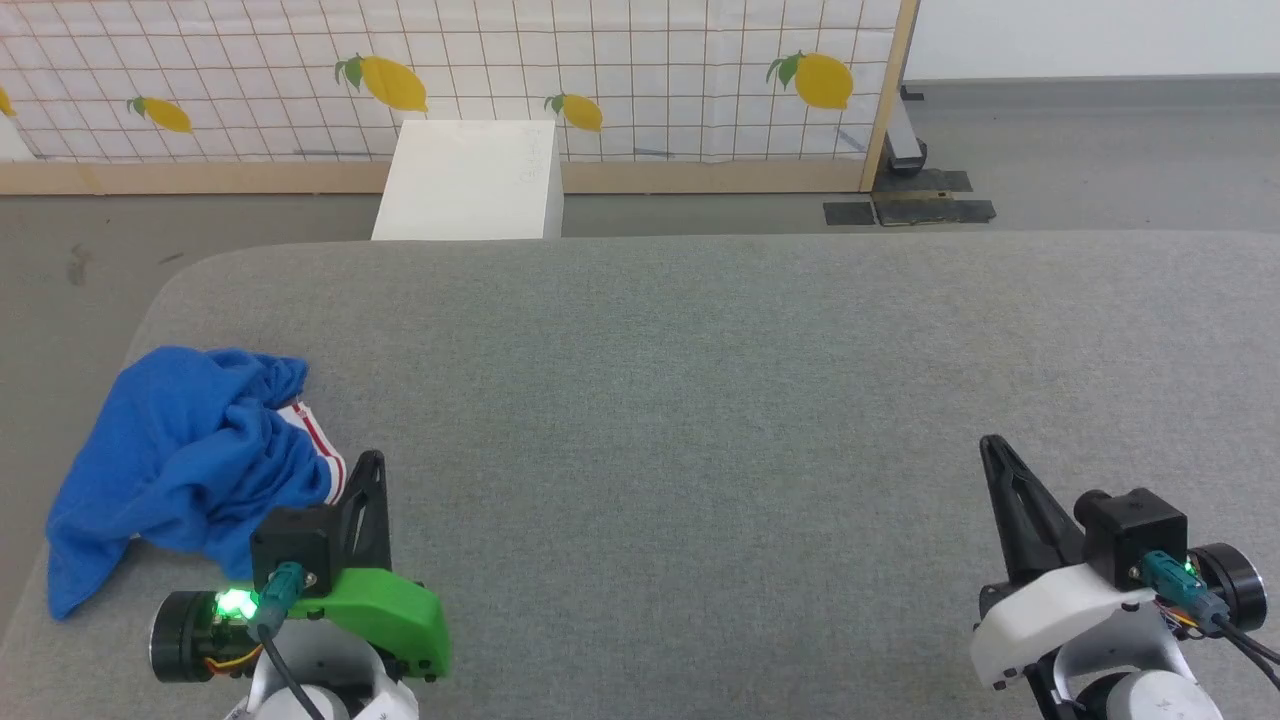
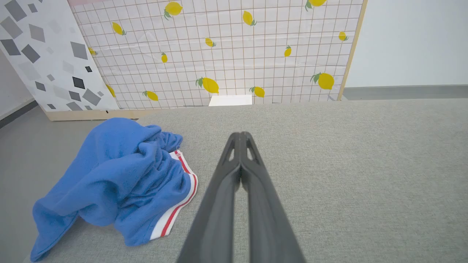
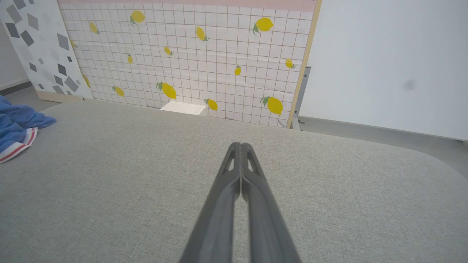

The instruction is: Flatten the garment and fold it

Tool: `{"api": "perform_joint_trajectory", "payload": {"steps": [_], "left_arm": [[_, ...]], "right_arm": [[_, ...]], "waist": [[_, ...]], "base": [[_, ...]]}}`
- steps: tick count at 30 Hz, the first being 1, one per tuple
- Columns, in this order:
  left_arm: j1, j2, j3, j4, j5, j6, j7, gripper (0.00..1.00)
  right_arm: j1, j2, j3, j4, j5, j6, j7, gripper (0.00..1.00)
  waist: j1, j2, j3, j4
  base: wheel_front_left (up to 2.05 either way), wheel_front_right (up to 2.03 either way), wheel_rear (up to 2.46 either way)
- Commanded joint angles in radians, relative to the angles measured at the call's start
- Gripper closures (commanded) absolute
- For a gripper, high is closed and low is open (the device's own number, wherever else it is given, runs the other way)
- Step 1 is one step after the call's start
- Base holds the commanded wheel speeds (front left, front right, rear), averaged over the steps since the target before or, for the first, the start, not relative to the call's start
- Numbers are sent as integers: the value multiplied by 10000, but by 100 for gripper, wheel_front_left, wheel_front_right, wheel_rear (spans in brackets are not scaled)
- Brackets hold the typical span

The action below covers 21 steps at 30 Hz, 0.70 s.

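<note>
Blue garment [image 2: 120, 175] crumpled, red-striped white trim [image 2: 174, 213] showing.

Premises: a staged test lab. Evidence: a freestanding lemon-print backdrop panel [image 1: 620, 70] at 12 o'clock in a bare wooden frame [image 1: 890, 90]. It is propped on a metal foot [image 1: 903, 140], with black tape patches [image 1: 910, 208] on the grey floor [image 1: 1100, 150] at 1 o'clock. A diamond-print panel [image 2: 47, 54] leans at 10 o'clock. Plain white wall [image 3: 384, 65]. Grey fabric-covered work surface [image 1: 700, 380], with a white box [image 1: 470, 180] beyond it.

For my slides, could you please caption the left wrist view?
Shut left pincer beside a crumpled blue T-shirt with red-striped white trim, on a grey fabric surface.
</note>
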Motion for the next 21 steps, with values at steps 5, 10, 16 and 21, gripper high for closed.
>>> {"api": "perform_joint_trajectory", "payload": {"steps": [5,10,16,21], "left_arm": [[110,-20,26,-30,129,66,14,100],[110,-20,26,-30,129,66,14,100],[110,-20,26,-30,129,66,14,100],[110,-20,26,-30,129,66,14,100]], "right_arm": [[-68,30,20,-47,-64,-13,30,100],[-68,30,20,-47,-64,-13,30,100],[-68,30,20,-47,-64,-13,30,100],[-68,30,20,-47,-64,-13,30,100]], "waist": [[0,58,0,0],[0,58,0,0],[0,58,0,0],[0,58,0,0]], "base": [[0,0,0],[0,0,0],[0,0,0],[0,0,0]]}}
